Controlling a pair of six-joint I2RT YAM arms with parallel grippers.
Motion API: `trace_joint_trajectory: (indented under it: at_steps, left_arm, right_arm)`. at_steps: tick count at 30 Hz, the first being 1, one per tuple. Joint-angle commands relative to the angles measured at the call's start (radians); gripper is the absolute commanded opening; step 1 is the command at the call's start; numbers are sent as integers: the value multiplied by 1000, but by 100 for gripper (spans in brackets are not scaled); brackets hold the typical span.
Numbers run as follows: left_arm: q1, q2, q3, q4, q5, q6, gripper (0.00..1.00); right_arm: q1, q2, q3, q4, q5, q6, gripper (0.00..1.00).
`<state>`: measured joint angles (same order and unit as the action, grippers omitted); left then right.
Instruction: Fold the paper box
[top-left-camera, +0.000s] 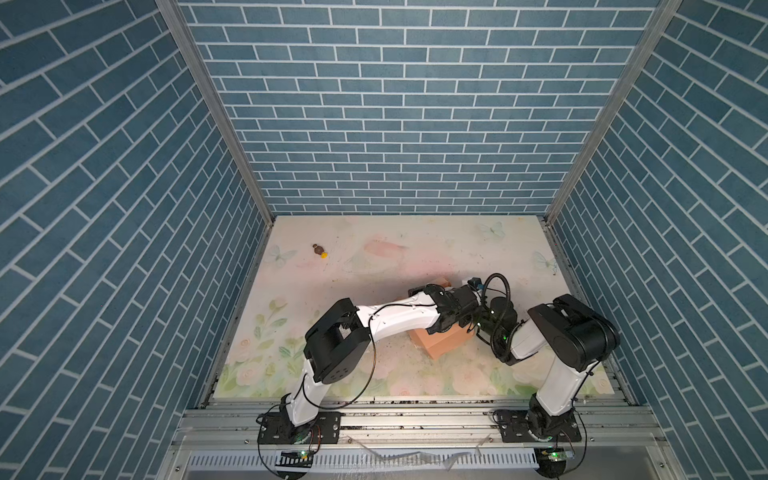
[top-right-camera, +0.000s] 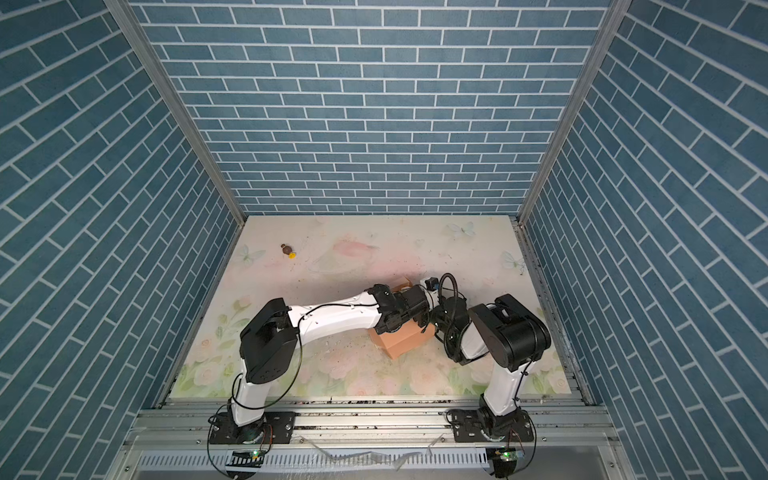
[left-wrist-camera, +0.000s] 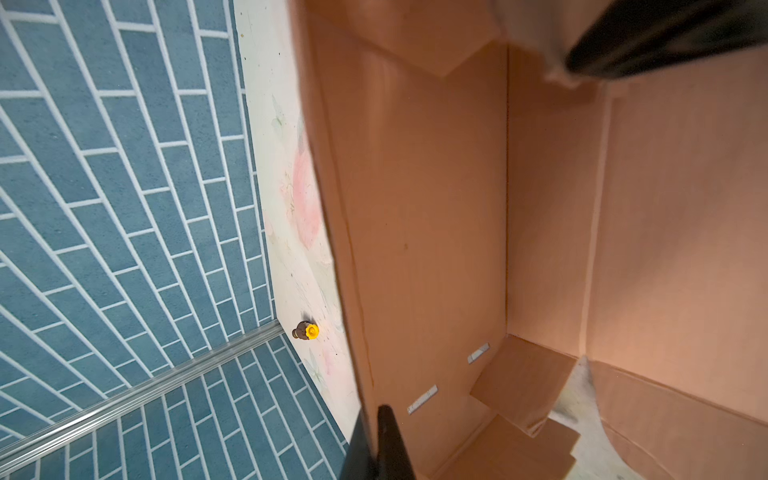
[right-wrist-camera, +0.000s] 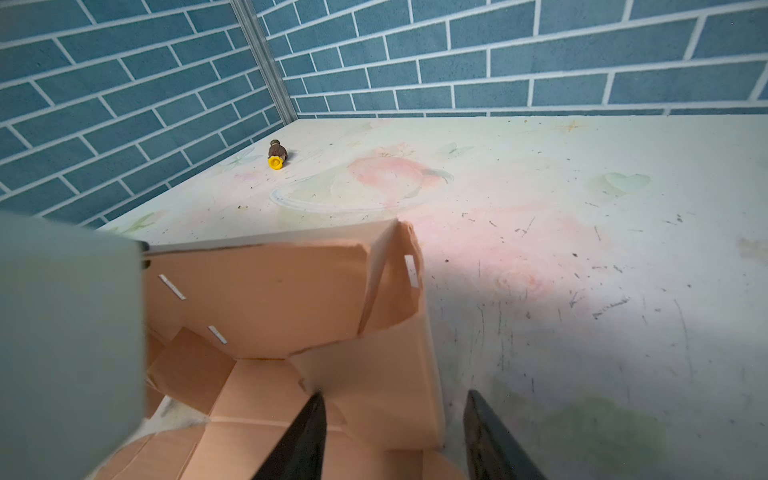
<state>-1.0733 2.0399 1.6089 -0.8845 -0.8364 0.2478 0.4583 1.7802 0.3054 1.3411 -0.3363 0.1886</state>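
Right wrist view: right gripper (right-wrist-camera: 394, 399) spread; left wrist: left gripper (left-wrist-camera: 372, 422) pinching paper box (left-wrist-camera: 415, 208).

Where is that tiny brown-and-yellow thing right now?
In both top views the brown-and-yellow object lies alone at the far left of the table, near the left wall, well behind the paper box.
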Motion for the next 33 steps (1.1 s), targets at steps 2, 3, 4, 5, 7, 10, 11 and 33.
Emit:
trace_joint_trajectory:
  at_steps: [2,3,4,5,7,10,11,33]
  left_arm:
    - [-9,-24,-10,-16,17,7,6]
    - [-9,-24,-9,-16,17,7,6]
    - [-8,-24,-10,-16,16,7,6]
    - [-10,-24,-9,-17,16,7,6]
    - [-9,-22,-6,-21,18,6,6]
    - [-9,-21,-1,-27,22,2,6]
    - [-10,-21,0,-28,23,2,6]
    - [-11,-28,5,-35,32,-1,6]
  right_arm:
    - [2,-34,3,26,16,-46,53]
    - [2,-25,10,26,6,-46,52]
    - [2,-13,15,32,-2,-43,52]
    - [2,-4,17,41,-8,-40,52]
    - [2,8,15,53,-4,-40,52]
    - [1,12,14,52,9,-53,52]
    - [1,14,18,50,10,-54,52]
    - [-1,0,27,44,16,-49,54]
